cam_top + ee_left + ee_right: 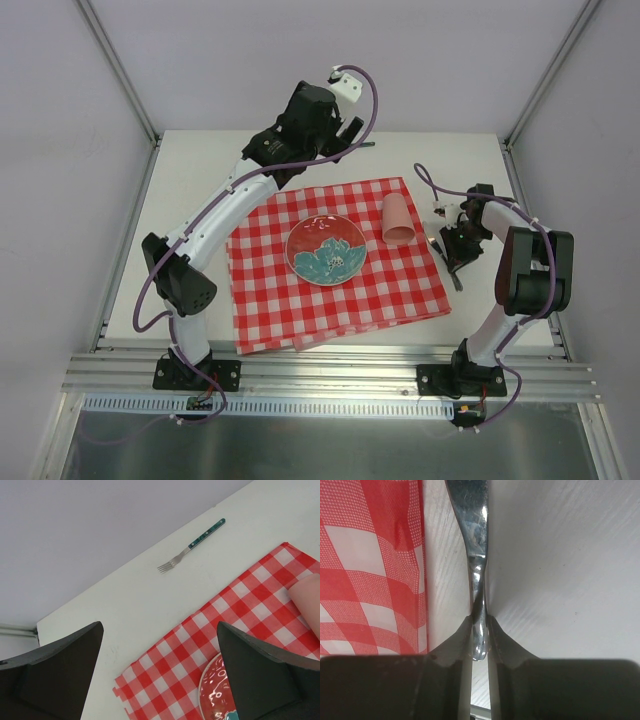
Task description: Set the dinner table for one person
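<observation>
Surface [450, 160]: off-white rectangular top, fills the work area under both arms; aluminium rail [330, 375] runs along its near edge, arm bases sit at that rail. Checked cloth [300, 310], red/white, lies flat approx. mid-surface, slightly skewed to the edges, near edge of cloth close to the rail. Plate [326, 249], red rim w/ teal flower pattern, rests on the cloth approx. at its centre. Pink cup [399, 220] lies on its side on the cloth, toward the cloth's far right corner, near the plate but not touching it. Fork [192, 544], teal handle, metal tines, lies on bare surface close to the far edge, roughly parallel to it, clear of the cloth. Left arm reaches to the far edge; left fingers [60, 665] are spread wide w/ nothing between them, hovering high near the middle of the cloth's far edge, fork beyond them. Right arm is folded at the right edge side; right fingers [505, 645] are clenched on a thin metal utensil [475, 560], gripping its narrow shank. Utensil sits low over bare surface, just beside the cloth's right edge and parallel to it; contact w/ surface cannot be determined. Utensil type (knife or spoon) cannot be determined from the visible part.
</observation>
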`<state>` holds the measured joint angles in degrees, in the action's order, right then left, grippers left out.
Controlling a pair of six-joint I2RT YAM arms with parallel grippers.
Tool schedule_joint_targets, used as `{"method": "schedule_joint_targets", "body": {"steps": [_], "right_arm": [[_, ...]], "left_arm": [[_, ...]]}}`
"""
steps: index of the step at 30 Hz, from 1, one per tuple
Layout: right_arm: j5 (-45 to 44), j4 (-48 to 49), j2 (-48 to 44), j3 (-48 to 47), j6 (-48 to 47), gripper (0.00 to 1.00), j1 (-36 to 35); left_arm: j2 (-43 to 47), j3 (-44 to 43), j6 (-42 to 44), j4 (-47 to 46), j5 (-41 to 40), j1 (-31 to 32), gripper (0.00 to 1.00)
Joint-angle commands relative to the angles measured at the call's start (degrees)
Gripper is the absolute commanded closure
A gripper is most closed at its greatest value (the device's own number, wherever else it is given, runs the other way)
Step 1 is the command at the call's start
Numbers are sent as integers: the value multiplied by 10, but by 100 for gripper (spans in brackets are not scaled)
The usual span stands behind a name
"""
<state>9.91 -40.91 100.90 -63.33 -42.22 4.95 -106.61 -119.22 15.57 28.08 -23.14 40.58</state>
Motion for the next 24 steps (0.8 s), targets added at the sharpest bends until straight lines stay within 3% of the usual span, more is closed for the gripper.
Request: {"method": "schedule_joint_targets", "body": {"steps": [1, 16, 18, 19, 24], "right_arm": [[15, -17, -14, -14, 3, 100, -4], [13, -15, 3, -17, 11, 98, -2], [6, -13, 4, -18, 12, 86, -2], [-1, -13, 4, -18, 10, 76, -2], [-4, -12, 2, -5, 8, 50, -3]], "left_arm": [[2, -24, -6, -16, -9, 6, 1], [1, -24, -5, -16, -9, 7, 1], [2, -23, -5, -17, -9, 6, 1], [1, -23, -5, -16, -9, 7, 1], [-4, -28, -7, -16, -8, 6, 1]]}}
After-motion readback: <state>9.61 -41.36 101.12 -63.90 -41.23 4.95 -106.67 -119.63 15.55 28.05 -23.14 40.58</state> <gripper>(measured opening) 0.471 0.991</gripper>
